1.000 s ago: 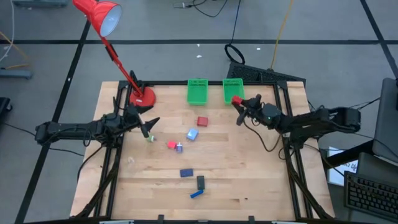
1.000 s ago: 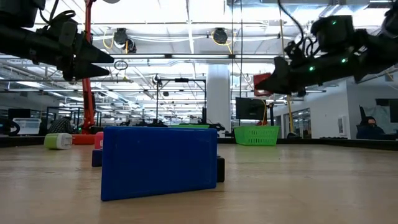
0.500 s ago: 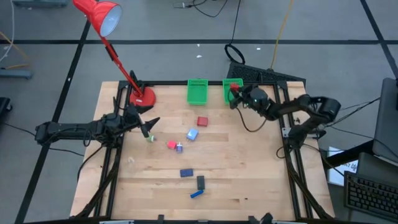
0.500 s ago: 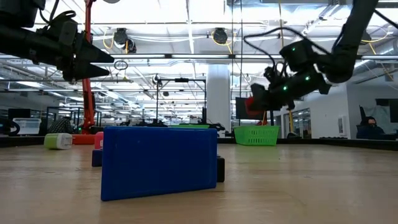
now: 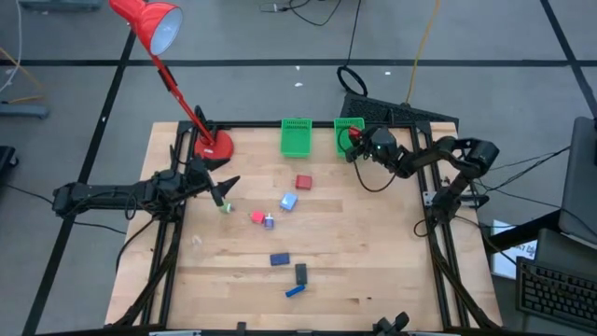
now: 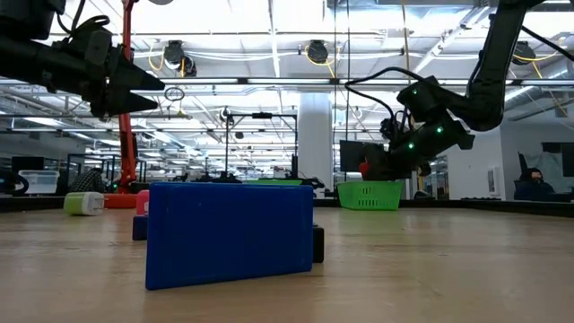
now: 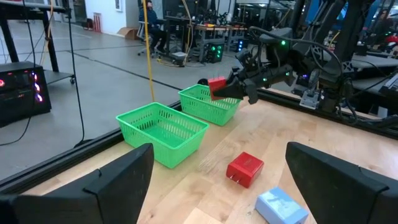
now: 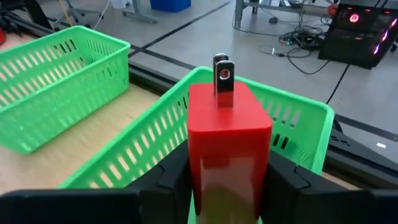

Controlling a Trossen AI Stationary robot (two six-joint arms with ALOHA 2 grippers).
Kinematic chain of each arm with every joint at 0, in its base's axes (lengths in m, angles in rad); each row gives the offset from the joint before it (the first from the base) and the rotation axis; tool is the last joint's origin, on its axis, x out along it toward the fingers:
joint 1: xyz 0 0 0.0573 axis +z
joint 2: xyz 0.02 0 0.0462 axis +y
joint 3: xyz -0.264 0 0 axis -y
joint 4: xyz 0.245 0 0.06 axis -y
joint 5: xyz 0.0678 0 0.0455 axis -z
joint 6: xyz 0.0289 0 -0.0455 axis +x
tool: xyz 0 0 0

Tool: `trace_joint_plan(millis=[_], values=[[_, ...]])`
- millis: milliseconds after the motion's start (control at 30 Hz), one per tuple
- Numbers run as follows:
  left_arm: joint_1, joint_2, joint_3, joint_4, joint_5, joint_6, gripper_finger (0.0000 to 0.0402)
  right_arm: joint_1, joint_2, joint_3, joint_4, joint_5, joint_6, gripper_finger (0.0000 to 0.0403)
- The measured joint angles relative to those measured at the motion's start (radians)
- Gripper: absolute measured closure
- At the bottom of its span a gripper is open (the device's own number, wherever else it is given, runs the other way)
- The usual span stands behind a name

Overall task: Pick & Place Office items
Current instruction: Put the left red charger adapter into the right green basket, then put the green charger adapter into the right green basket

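Red plug block (image 8: 228, 146) sat between right gripper (image 5: 354, 143) fingers, jaws closed on it, prongs up, over right green basket (image 5: 350, 124) at table's far edge. Left gripper (image 5: 222, 189) hovered near lamp base (image 5: 214, 146), jaws wide, empty. Second red block (image 5: 303, 182), pale blue cube (image 5: 288, 201), dark blue and black pieces (image 5: 300, 273) lay loose on wooden table (image 5: 373, 261).

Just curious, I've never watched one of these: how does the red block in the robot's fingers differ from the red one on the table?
The held block is up in the air over a green basket; the table block lies flat on the wood. The held one's metal prongs show; the other's barely do. Both are red plug-like blocks.
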Motion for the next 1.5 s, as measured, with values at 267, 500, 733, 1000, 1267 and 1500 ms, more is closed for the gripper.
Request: trace_joint_plan(millis=[267, 500, 733, 1000, 1267, 1500], values=[[0.0, 0.0, 0.0, 0.0, 0.001, -0.002, 0.003, 0.001, 0.0, 0.0, 0.009, 0.0, 0.025, 0.0223], [0.0, 0.0, 0.0, 0.0, 0.002, -0.001, 0.0039, 0.001, -0.001, 0.0, 0.07, -0.103, 0.025, 0.0202], [0.0, 0.0, 0.0, 0.0, 0.002, -0.001, 0.0042, 0.009, -0.038, 0.0, 0.097, -0.187, 0.025, 0.0203], [0.0, 0.0, 0.0, 0.0, 0.002, -0.001, 0.0028, 0.067, -0.203, -0.001, 0.043, -0.393, -0.013, 0.0207], [0.0, 0.0, 0.0, 0.0, 0.002, -0.001, 0.0034, 0.222, -0.282, -0.001, 0.044, -0.558, -0.03, 0.0206], [0.0, 0.0, 0.0, 0.0, 0.002, -0.113, 0.003, 0.366, -0.282, -0.001, 0.044, -0.546, -0.134, 0.0206]])
